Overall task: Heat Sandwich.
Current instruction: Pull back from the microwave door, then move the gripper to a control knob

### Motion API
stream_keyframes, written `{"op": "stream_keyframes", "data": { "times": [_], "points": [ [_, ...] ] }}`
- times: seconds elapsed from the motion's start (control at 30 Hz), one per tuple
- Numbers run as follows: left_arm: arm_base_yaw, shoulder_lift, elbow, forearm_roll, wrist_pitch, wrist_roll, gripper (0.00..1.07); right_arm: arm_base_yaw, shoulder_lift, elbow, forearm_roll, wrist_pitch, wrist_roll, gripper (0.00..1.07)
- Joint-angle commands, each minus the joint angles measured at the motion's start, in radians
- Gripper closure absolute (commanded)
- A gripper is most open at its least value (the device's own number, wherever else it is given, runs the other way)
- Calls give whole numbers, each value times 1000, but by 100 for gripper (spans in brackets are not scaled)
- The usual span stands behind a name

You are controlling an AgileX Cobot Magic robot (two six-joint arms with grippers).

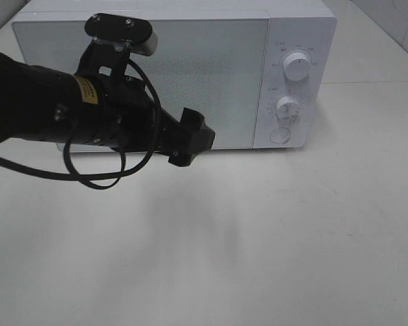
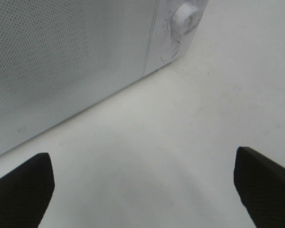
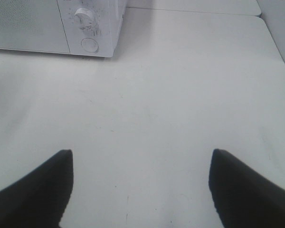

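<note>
White microwave [image 1: 143,75] looks shut. Left hand [image 1: 192,140] and right hand [image 3: 140,185] are spread apart, empty. Next, probably turn the upper-right knob [image 1: 297,68].

My left arm [image 1: 47,112] stretches out level, left tool [image 2: 142,187] spread wide, empty; my right tool [image 3: 140,187] likewise spread, holding nothing

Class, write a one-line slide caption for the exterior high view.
Left gripper hovers before the closed white microwave standing on the white table.

White microwave [image 1: 190,75] on white table [image 1: 292,238].
</note>
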Motion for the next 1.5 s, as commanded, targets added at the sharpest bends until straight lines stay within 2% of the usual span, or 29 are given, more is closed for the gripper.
{"op": "stream_keyframes", "data": {
  "times": [0.03, 0.07, 0.2, 0.33, 0.37, 0.47, 0.53, 0.57, 0.7, 0.77, 0.83, 0.87, 1.0, 1.07, 1.1, 1.27, 1.5],
  "points": [
    [-5, -57, 6, 32, 143, 18, 9, -8, -26, 1, -2, -6, -10, 31],
    [-5, -86, 6, 56, 237, 17, 9, -8, -26, 1, -2, -6, -10, 31],
    [-1, -121, 6, 78, 330, 15, 9, -8, -26, 1, -2, -6, -10, 31],
    [43, -154, 6, 83, 432, -2, 9, -8, -26, 1, -2, -6, -10, 31],
    [85, -169, 6, 76, 485, -2, 9, -8, -26, 1, -2, -6, -10, 31],
    [130, -181, 6, 71, 526, -2, 9, -8, -26, 1, -2, -6, -10, 31],
    [205, -205, 6, 56, 572, -2, 9, -8, -26, 1, -2, -6, -10, 31],
    [205, -205, 6, 56, 572, -2, 9, -8, -26, 1, -2, -6, -10, 31],
    [336, -252, 6, 46, 638, -1, 9, -8, -26, 1, -2, -6, -10, 31],
    [358, -259, 6, 46, 650, -1, 9, -8, -26, 1, -2, -6, -10, 31],
    [440, -296, 6, 46, 697, 0, 9, -8, -26, 1, -2, -6, -10, 31],
    [440, -296, 6, 46, 697, 0, 9, -8, -26, 1, -2, -6, -10, 31],
    [552, -357, 6, 46, 779, 1, 9, -8, -26, 1, -2, -6, -10, 31],
    [574, -371, 8, 46, 791, 1, 9, -8, -26, 1, -2, -6, -10, 31],
    [618, -402, 18, 48, 805, 2, 9, -8, -26, 1, -2, -6, -10, 31],
    [696, -487, 75, 46, 841, 2, 9, -8, -26, 1, -2, -6, -10, 31],
    [719, -625, 151, 39, 901, 2, 9, -8, -26, 1, -2, -6, -10, 31]
  ]
}}
